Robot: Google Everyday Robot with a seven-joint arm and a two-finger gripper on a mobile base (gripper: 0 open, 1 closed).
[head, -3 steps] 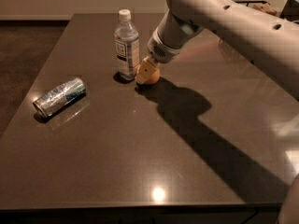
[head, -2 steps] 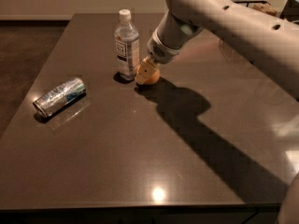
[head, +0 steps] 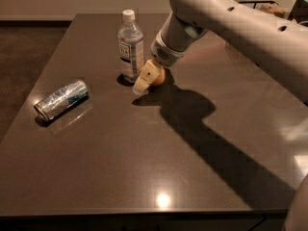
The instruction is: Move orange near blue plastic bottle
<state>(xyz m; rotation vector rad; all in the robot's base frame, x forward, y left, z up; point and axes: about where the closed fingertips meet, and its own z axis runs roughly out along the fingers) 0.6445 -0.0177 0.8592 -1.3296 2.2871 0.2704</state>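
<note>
The orange (head: 158,76) rests on the dark table (head: 144,167), just right of the blue plastic bottle (head: 130,46), which stands upright with its white cap on. My gripper (head: 150,78) is down at the orange, coming in from the upper right. One tan finger (head: 144,79) stands on the orange's left, between it and the bottle's base. The finger is spread a little away from the fruit, so the gripper looks open around it. The other finger is hidden behind the orange and the wrist.
A silver and blue metal can (head: 61,100) lies on its side at the table's left. My white arm (head: 231,18) reaches over the table's right half and casts a wide shadow there. The table's front edge (head: 144,211) is near the bottom.
The near finger has shifted slightly left and down, away from the orange, which now shows more. The orange, bottle and can have stayed in place.
</note>
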